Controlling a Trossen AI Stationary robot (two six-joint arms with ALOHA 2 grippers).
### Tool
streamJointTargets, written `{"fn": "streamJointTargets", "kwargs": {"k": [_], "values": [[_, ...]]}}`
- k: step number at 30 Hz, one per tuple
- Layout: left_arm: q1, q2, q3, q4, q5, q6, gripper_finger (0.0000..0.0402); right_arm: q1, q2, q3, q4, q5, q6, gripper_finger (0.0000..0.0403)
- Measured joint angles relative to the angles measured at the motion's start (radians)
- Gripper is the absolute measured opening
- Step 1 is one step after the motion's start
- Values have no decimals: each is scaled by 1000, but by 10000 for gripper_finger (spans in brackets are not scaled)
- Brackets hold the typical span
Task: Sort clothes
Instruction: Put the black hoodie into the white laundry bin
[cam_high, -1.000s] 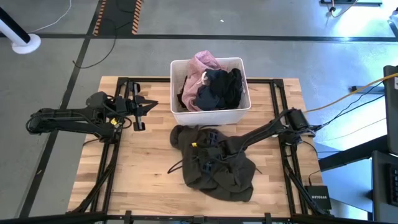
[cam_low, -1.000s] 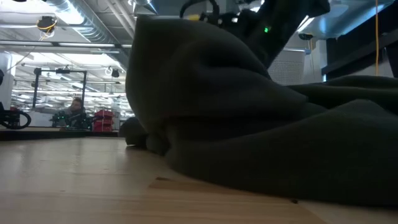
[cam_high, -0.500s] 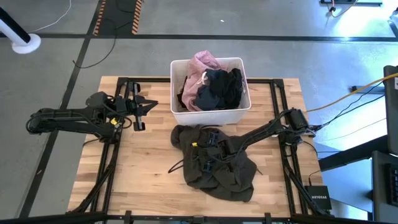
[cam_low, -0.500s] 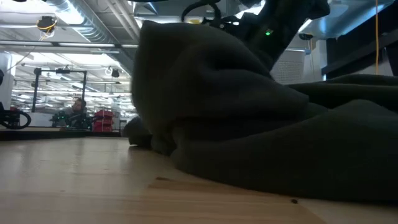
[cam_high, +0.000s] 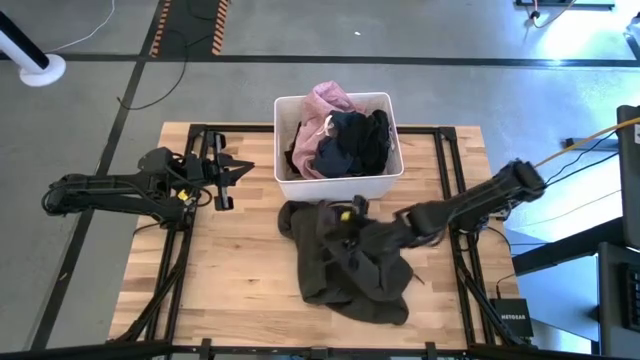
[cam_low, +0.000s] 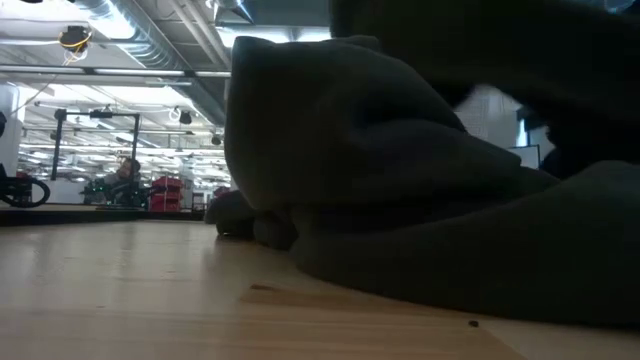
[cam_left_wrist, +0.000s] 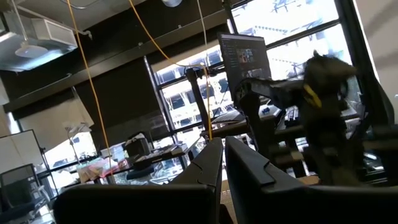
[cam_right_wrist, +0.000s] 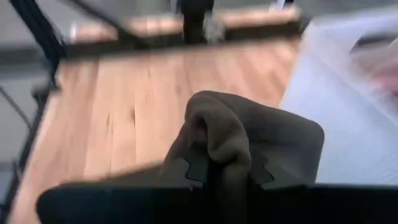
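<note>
With the right gripper (cam_right_wrist: 219, 169) clamped, jaws nearly shut, on a fold of the large dark olive-brown fabric garment (cam_high: 350, 262) heaped on the wooden worktop (cam_high: 235, 260) just in front of the white rectangular plastic bin (cam_high: 338, 184), left gripper (cam_high: 228, 172) parked apart with jaws closed and empty: picking-up step, next likely lifting the bunch clear and carrying it to its sorting spot.

You are looking down on a pale wooden table (cam_high: 230, 270) crossed by a black metal frame (cam_high: 447, 160), with a white rectangular plastic bin (cam_high: 340, 184) standing near its far edge on a grey floor marked by black tape lines (cam_high: 300, 60). A yellow cable (cam_high: 600, 135) hangs down from above off the table's right side, and a small black box (cam_high: 512, 318) lies by the near right corner. From table height, a person (cam_low: 122, 178) sits far back in the hall beside red containers (cam_low: 168, 190), under ceiling ducts (cam_low: 110, 20).
</note>
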Motion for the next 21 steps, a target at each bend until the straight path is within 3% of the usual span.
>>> {"fn": "streamJointTargets", "kwargs": {"k": [7, 15, 21], "values": [[0, 0, 0, -1, 0, 5, 15, 0, -155, 61, 96, 108, -200, 40], [0, 0, 0, 0, 0, 7, 15, -31, -154, 359, 98, 187, -539, 40], [0, 0, 0, 1, 0, 5, 15, -167, -127, 591, 134, 205, -753, 40]]}}
